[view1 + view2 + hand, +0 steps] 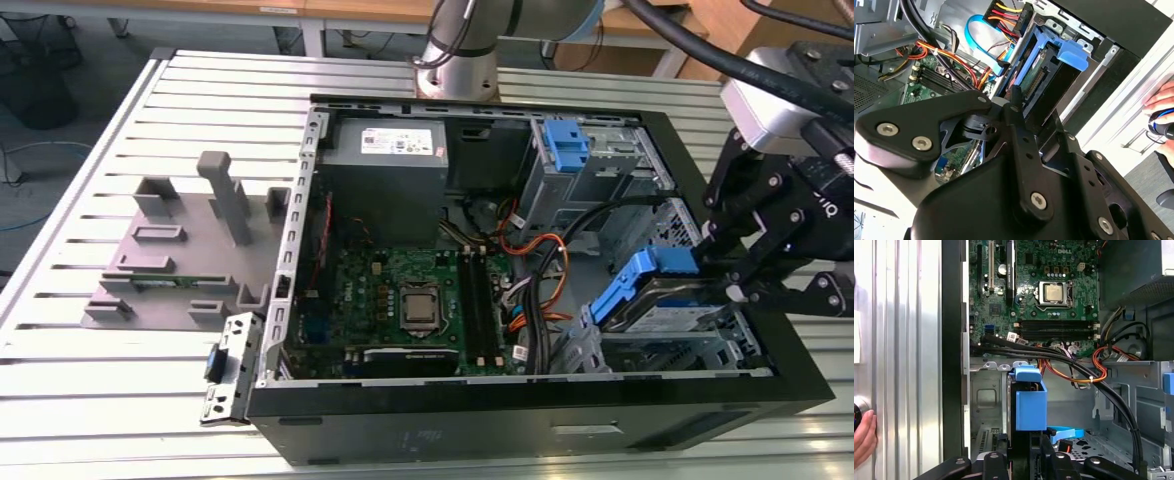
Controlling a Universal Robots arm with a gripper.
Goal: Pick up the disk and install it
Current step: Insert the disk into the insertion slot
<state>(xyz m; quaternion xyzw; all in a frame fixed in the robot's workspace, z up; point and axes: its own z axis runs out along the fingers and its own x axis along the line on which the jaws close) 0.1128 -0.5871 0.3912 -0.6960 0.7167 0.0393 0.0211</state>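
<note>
Grey plastic fixture blocks [174,250] sit on the slatted counter [67,400] at the exterior view's left. Next we meet the open computer case [534,425], its green motherboard [400,300] lying flat inside (orange and black cables [541,260] tangle just beside it). Further right, the disk [657,295] leans tilted over the drive bay [694,340] at the case's corner, blue rail uppermost. We see the fingers [750,268] drawn in narrow, clasping the disk; in the first wrist view it stands edge-on between them.
</note>
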